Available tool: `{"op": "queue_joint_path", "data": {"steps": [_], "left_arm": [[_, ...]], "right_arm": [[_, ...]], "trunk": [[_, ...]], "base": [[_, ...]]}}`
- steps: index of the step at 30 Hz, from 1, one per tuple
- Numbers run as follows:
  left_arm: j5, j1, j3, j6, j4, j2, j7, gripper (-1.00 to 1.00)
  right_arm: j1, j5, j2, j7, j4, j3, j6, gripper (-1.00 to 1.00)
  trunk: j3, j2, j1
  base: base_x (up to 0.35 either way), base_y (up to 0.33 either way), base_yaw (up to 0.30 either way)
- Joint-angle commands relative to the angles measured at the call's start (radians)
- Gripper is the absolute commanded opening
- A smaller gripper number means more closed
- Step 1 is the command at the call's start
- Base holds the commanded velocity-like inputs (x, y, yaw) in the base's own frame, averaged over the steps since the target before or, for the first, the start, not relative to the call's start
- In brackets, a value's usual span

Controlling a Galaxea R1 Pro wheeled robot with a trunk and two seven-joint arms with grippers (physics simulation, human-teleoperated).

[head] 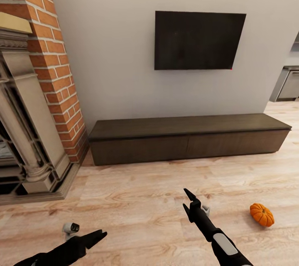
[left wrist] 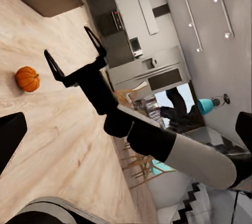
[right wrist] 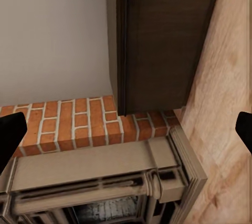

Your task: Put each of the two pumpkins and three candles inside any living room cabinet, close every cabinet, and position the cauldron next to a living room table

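Step in hand, as I judge it: approach and pickup, with nothing yet stowed that I can see. The cabinet (head: 189, 135) stands along the wall below the television (head: 199, 40), both drawer fronts flush and shut. One pumpkin (head: 262, 214) lies on the wooden floor (head: 137, 199), to my right and well apart from the cabinet. My right gripper (head: 195, 201) hangs above the floor with its jaws apart and empty, the pumpkin beside it but not within reach of the fingers. My left gripper (head: 93, 239) is low at my left; its fingers appear spread and empty, though the head view shows them poorly. The next move calls for bringing the right gripper across and down over the pumpkin, then opening a drawer. Floor between me and the cabinet is open. The brick fireplace (head: 39, 104) bounds the left, touching the cabinet's left end.
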Motion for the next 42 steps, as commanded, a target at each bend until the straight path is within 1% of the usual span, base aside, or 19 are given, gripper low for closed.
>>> {"op": "queue_joint_path", "data": {"steps": [1,2,3,5,7,10,14,19,23,30,42], "left_arm": [[0.024,-0.019,0.000,0.016,-0.003,0.003,-0.001,1.00],[0.041,-0.040,0.000,0.026,-0.006,0.005,-0.001,1.00],[0.047,-0.052,0.000,0.031,-0.006,0.006,0.000,1.00],[0.062,-0.102,0.001,0.060,-0.007,0.008,0.001,1.00],[0.069,-0.145,0.001,0.083,-0.003,0.007,0.006,1.00],[0.072,-0.175,0.001,0.096,0.001,0.003,0.010,1.00],[0.071,-0.184,0.000,0.099,0.011,0.001,0.013,1.00],[0.075,-0.185,0.001,0.101,0.013,0.002,0.008,1.00],[0.073,-0.185,0.003,0.100,0.004,-0.001,0.007,1.00],[0.075,-0.185,0.001,0.101,0.010,0.002,0.003,1.00],[0.076,-0.185,0.000,0.101,0.003,0.007,-0.002,1.00]], "right_arm": [[-0.001,-0.009,-0.001,0.001,0.001,-0.002,0.008,1.00],[-0.001,-0.009,-0.001,0.001,0.001,-0.002,0.008,1.00],[-0.001,-0.009,-0.001,0.001,0.001,-0.002,0.008,1.00],[-0.001,-0.009,0.000,0.002,0.001,-0.002,0.004,1.00],[-0.001,-0.007,0.000,0.001,0.001,-0.002,0.000,1.00],[-0.001,-0.003,0.001,0.000,0.001,-0.001,-0.002,1.00],[-0.001,0.000,0.001,-0.010,0.001,0.000,-0.004,1.00],[-0.001,0.003,-0.001,-0.052,0.001,0.000,-0.006,1.00],[-0.001,0.004,0.002,-0.059,0.000,0.000,-0.007,1.00],[-0.001,0.006,0.004,-0.062,-0.002,0.001,-0.009,1.00],[-0.001,-0.004,0.005,-0.063,-0.002,0.002,-0.037,1.00]], "trunk": [[-0.004,-0.008,0.004],[-0.007,-0.015,0.008],[-0.010,-0.022,0.011],[-0.017,-0.036,0.019],[-0.023,-0.050,0.027],[-0.032,-0.071,0.038],[-0.045,-0.099,0.054],[-0.061,-0.134,0.073],[-0.073,-0.162,0.088],[-0.073,-0.162,0.088],[-0.073,-0.162,0.088]], "base": [[0.000,0.000,0.000],[0.000,0.000,0.000],[0.000,0.000,0.000],[0.000,0.000,0.000],[0.000,0.000,0.000],[0.000,0.000,0.000],[0.000,0.000,0.000],[0.000,0.000,0.000],[0.000,0.000,0.000],[0.021,0.000,0.000],[0.300,-0.065,0.000]]}}
